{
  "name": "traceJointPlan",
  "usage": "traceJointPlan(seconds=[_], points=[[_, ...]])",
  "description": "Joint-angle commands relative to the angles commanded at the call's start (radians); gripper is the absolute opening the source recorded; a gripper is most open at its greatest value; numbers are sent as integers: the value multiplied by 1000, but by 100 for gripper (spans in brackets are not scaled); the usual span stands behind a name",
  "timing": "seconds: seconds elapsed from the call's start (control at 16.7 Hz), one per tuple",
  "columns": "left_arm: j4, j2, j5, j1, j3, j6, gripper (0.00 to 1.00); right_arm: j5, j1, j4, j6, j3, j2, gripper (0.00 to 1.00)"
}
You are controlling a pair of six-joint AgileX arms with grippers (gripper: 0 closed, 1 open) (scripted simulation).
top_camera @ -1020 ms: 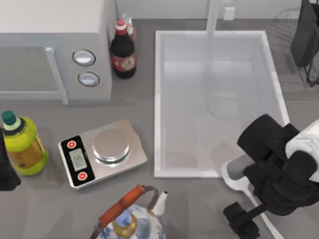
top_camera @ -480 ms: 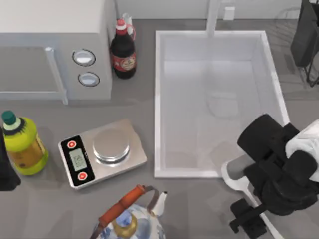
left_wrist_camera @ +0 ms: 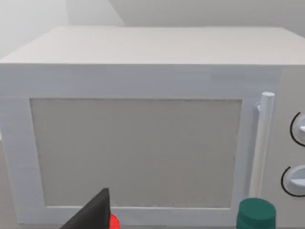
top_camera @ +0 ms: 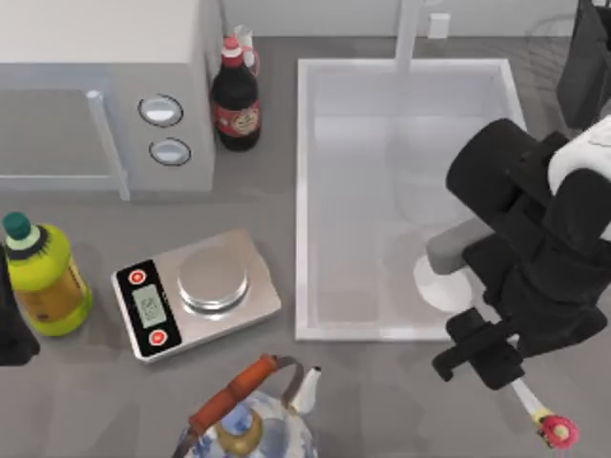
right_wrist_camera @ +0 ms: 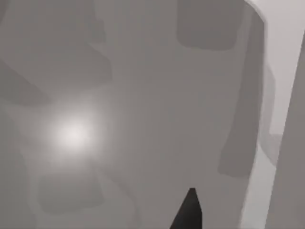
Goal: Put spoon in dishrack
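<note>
The white spoon (top_camera: 437, 283) hangs tilted in my right gripper (top_camera: 491, 357), which is shut on its thin handle. The oval bowl sits over the front right corner of the sink (top_camera: 304, 191). The handle runs under the black arm and comes out toward the table's front right, ending in a pink tip (top_camera: 557, 431). Thin dark wires of the dishrack (top_camera: 546, 43) show at the back right corner, partly behind the arm. My left arm (top_camera: 10, 329) is parked at the left edge of the table.
A microwave (top_camera: 95, 86) fills the back left, with a dark cola bottle (top_camera: 236, 95) beside it. A yellow-green bottle (top_camera: 43, 277), a kitchen scale (top_camera: 196, 291) and a patterned kettle (top_camera: 248, 420) stand left of the sink. A faucet (top_camera: 409, 33) rises behind it.
My right arm has lifted the spoon off the counter and carried it toward the back. The bowl moved over the sink's corner and the pink handle end came into view.
</note>
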Motion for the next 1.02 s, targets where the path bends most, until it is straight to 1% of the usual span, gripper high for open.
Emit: traceJointPlan(seconds=[0.24,0.42,0.54,0.84,1.02], points=[[0,0,0,0,0,0,100,0,-6,-294,-5,212,-57,0],[0,0,0,0,0,0,100,-1,-12,-418,-9,321,-100,0],[0,0,0,0,0,0,100,-1,-15,-447,-10,350,-114,0],[0,0,0,0,0,0,100,-2,-12,-444,-8,348,-112,0],[0,0,0,0,0,0,100,-36,-72,-384,-16,345,-135,0]])
